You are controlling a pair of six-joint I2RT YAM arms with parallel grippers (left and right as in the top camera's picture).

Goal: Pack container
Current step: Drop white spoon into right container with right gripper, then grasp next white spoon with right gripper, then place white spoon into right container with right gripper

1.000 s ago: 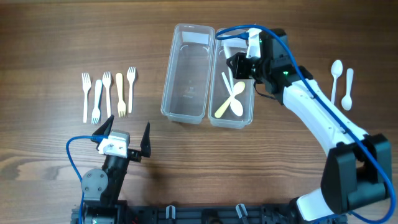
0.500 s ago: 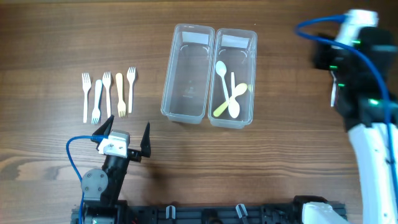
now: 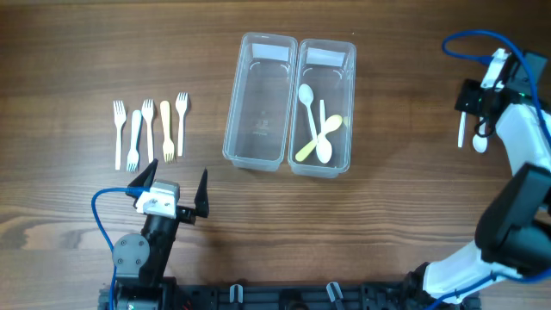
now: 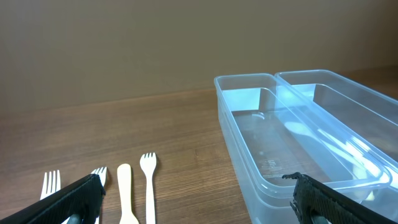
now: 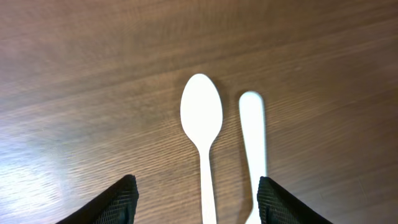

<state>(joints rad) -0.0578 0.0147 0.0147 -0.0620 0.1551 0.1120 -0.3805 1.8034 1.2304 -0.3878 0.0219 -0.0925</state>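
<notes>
In the right wrist view the right gripper [image 5: 198, 194] hangs low over the brown wooden table [image 5: 74, 74]. Its two black fingers [image 5: 118, 199] are part open at the lower edge of the frame and hold nothing. Between them lies a white plastic spoon [image 5: 201, 115], bowl toward the top of the frame and handle running straight down to the bottom edge, almost on the midline of the gap. Its long axis runs square across the line on which the fingers close, which I judge a good set for pinching the handle. Just beside it on the right, a thin strip of wood between, lies a second white spoon [image 5: 252, 124] turned the other way, rounded handle end uppermost. It also sits inside the fingers' span, so closing here could catch both. In the overhead view this pair lies at the right edge of the frame, well apart from the clear rectangular plastic container [image 3: 351, 112] in the upper middle, which holds a yellow plastic spoon [image 3: 336, 122] and two white ones [image 3: 305, 95]. Against its left side stands a matching clear container [image 3: 231, 112] that looks empty. Further left lies a row of five small plastic forks [image 3: 148, 129], three with tines toward the top and two with tines toward the bottom, and below them the left gripper [image 3: 178, 170] rests wide apart and empty. The right arm is much the nearer to the spoons on the table.
</notes>
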